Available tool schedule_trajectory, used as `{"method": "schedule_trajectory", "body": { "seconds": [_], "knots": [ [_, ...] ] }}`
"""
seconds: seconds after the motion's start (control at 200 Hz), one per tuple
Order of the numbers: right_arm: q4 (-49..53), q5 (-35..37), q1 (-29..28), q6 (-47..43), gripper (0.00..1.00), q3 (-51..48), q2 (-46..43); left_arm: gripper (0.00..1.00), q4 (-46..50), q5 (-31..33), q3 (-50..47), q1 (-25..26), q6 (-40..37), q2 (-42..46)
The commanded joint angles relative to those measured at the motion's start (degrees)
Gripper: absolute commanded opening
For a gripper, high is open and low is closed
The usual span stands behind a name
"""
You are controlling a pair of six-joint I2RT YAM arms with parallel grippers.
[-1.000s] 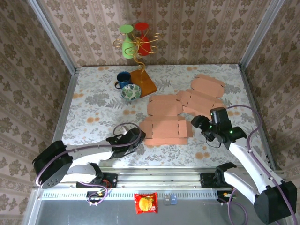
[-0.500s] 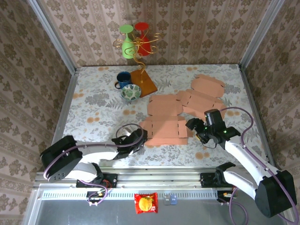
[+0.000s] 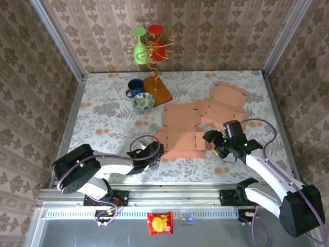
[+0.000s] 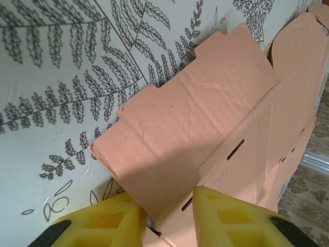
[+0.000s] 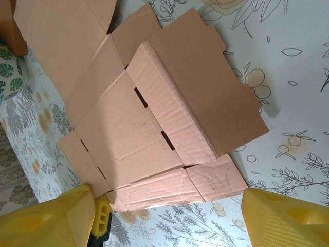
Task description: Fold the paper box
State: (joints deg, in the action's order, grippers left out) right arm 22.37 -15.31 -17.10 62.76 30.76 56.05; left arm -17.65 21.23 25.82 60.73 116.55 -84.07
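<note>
The floral-printed tabletop (image 3: 103,123) carries a scatter of cardboard. The piece that counts is the salmon-pink flat paper box blank (image 3: 181,141), lying near the front middle between the two arms. One more pink cardboard blank sits just behind it, to the right. From the right wrist view, one long panel of the box blank looks lifted a little along its crease, so I'd say the folding has barely begun. The left tool (image 3: 154,152) is at the blank's left end. Its yellow fingers (image 4: 97,229) stand fairly close together with a corner of the cardboard between them, though I cannot tell whether they actually pinch it. The right tool (image 3: 212,139) is at the right end, spread wide, with the blank's end flap lying ahead of the gap and nothing gripped. To do this step well, I reckon the left side should anchor its corner firmly while the right comes in low. The right should catch the end flap by its edge and turn it over along the scored line rather than across it. A push that is too flat would likely just slide the blank into its neighbour. The small dark slots (image 5: 167,140) beside the crease are worth keeping uncrushed, since they look like where tabs would lock.
</note>
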Motion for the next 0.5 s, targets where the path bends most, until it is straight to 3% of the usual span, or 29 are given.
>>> {"method": "schedule_trajectory", "body": {
  "seconds": [0.0,0.215,0.35,0.495],
  "knots": [
    [-0.9,-1.2,-0.4,1.7,0.77,-0.8,0.2,0.22,-1.7,1.3,-0.3,0.3,0.2,-0.4],
    [0.2,-1.8,-1.1,6.4,0.76,-0.7,-0.9,0.0,-0.9,3.4,0.0,0.4,-2.0,1.5],
    [0.5,0.5,-4.2,13.6,0.75,-1.3,-3.7,0.0,1.2,4.5,1.0,0.4,-4.0,4.4],
    [-5.3,4.9,-11.5,24.5,0.71,-4.0,-6.2,0.0,4.3,6.0,3.1,0.7,-3.9,7.7]
  ]
}}
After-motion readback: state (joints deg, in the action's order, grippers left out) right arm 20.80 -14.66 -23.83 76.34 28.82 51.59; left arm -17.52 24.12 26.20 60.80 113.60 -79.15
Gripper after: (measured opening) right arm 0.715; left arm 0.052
